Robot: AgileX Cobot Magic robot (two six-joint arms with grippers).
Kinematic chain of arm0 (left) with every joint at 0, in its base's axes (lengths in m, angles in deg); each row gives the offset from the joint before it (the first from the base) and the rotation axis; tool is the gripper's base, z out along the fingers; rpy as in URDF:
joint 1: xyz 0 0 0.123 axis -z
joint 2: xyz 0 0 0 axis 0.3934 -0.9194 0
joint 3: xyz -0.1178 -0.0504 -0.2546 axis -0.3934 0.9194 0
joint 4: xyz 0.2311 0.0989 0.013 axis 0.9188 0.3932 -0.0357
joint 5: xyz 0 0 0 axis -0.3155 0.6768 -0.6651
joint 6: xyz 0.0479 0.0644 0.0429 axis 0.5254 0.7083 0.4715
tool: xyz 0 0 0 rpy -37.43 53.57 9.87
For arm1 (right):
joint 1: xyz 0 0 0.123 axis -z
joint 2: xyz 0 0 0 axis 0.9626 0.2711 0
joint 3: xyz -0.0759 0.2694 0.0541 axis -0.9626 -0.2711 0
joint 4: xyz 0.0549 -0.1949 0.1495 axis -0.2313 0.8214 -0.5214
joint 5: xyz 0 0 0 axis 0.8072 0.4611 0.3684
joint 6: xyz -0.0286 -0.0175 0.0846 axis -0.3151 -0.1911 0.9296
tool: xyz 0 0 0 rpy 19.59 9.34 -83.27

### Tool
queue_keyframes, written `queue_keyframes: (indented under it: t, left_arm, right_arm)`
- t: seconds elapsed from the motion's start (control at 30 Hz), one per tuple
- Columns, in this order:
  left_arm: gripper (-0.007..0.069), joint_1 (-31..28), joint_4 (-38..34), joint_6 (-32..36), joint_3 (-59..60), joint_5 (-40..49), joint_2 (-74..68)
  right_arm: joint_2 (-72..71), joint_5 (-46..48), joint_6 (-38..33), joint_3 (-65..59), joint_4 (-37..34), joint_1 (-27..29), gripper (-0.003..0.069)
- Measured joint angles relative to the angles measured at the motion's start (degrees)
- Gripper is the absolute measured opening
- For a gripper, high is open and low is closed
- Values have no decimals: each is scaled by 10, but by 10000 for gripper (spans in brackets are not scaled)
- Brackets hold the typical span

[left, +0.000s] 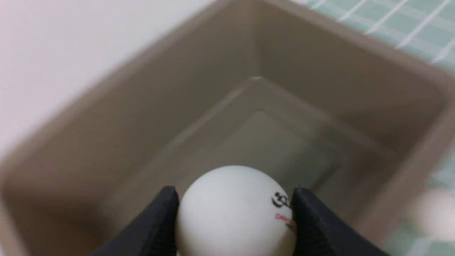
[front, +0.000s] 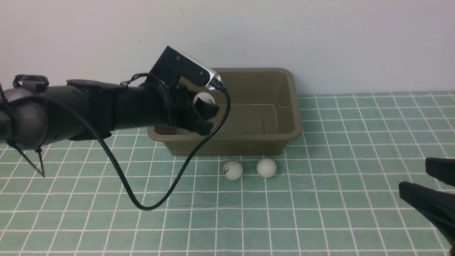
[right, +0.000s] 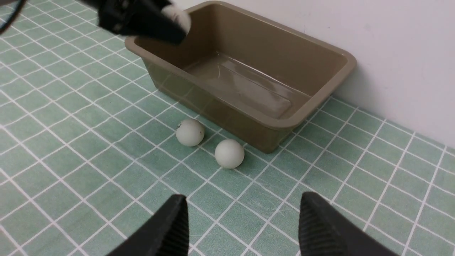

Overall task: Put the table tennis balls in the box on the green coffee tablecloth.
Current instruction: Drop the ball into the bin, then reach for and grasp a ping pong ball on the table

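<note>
Balls (right: pixel 229 153) look matte and smooth; box (right: pixel 209 106) — smooth plastic, glossy floor; tablecloth (right: pixel 89 142) — matte cloth.

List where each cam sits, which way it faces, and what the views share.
Front: between the arms, facing forward over cloth, box and wall; left arm and right tool show.
Left wrist: over the box, looking down into it; left tool shut on the held ball.
Right wrist: above the cloth, facing the box and two loose balls; open right tool shows, left tool too.
Shared: front and right wrist both show box, loose balls and held ball.
</note>
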Motion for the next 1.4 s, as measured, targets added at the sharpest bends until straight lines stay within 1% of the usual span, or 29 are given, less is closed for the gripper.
queue_keyframes:
  t: [0.03, 0.07, 0.1, 0.13, 0.2, 0.23, 0.3, 0.33, 0.4, 0.43, 0.47, 0.53, 0.6, 0.7, 0.77, 0.83, 0.87, 1.0, 1.1, 1.2, 1.4]
  left_arm:
    - [352, 0, -19, 54, -11, -19, -8]
    - [352, 0, -24, 74, -16, -25, -12]
    - [352, 0, -36, 127, -28, -47, -27]
    - [352, 0, -41, 146, -35, -58, -38]
    - [352, 0, -47, 152, -44, -69, -57]
    - [352, 0, -48, 146, -48, -74, -63]
    - [379, 0, -48, 114, -56, -78, -67]
    - [384, 0, -48, 110, -57, -78, -67]
    - [435, -1, -50, 80, -64, -81, -65]
    - [477, 0, -50, 57, -67, -92, -59]
    - [504, 0, -51, 39, -67, -107, -49]
    - [524, 3, -52, 22, -60, -129, -29]
    - [523, 11, -54, 12, -42, -163, 12]
    - [513, 25, -56, 0, -17, -174, 58]
    - [493, 45, -57, -17, 9, -172, 99]
    - [473, 59, -57, -33, 32, -163, 127]
    - [442, 84, -57, -54, 66, -143, 162]
    - [395, 125, -57, -74, 115, -105, 196]
    - [363, 161, -57, -77, 154, -90, 204]
    - [353, 183, -57, -80, 180, -106, 187]
    - [352, 186, -57, -93, 184, -135, 92]
  right_arm:
    - [0, 0, 0, 0, -3, 0, 388]
    - [0, 0, 0, 0, -6, 0, 388]
    - [0, 1, 0, 0, -13, 0, 388]
    - [0, 1, 0, 0, -20, 0, 388]
    - [0, 4, 0, 0, -29, 0, 388]
    - [0, 6, 0, 0, -34, 0, 388]
    - [0, 8, 0, 0, -39, 0, 388]
    - [0, 8, 0, 0, -39, 0, 388]
    - [0, 8, -3, 0, -39, 0, 388]
    - [0, 8, -9, 0, -39, 0, 388]
    - [0, 8, -14, 0, -37, 0, 388]
    - [0, 8, -22, 0, -36, 0, 388]
    - [0, 8, -25, 0, -35, 0, 388]
    - [0, 8, -27, 0, -35, 0, 388]
    - [0, 8, -27, 0, -35, 0, 388]
    - [0, 5, -27, 0, -35, 0, 388]
    - [0, 2, -27, 0, -35, 0, 388]
    - [0, -1, -27, 0, -35, 0, 388]
    - [0, -1, -28, 0, -34, 0, 388]
    - [0, -1, -28, 0, -33, 0, 388]
    - [0, -1, -28, 0, -31, 0, 388]
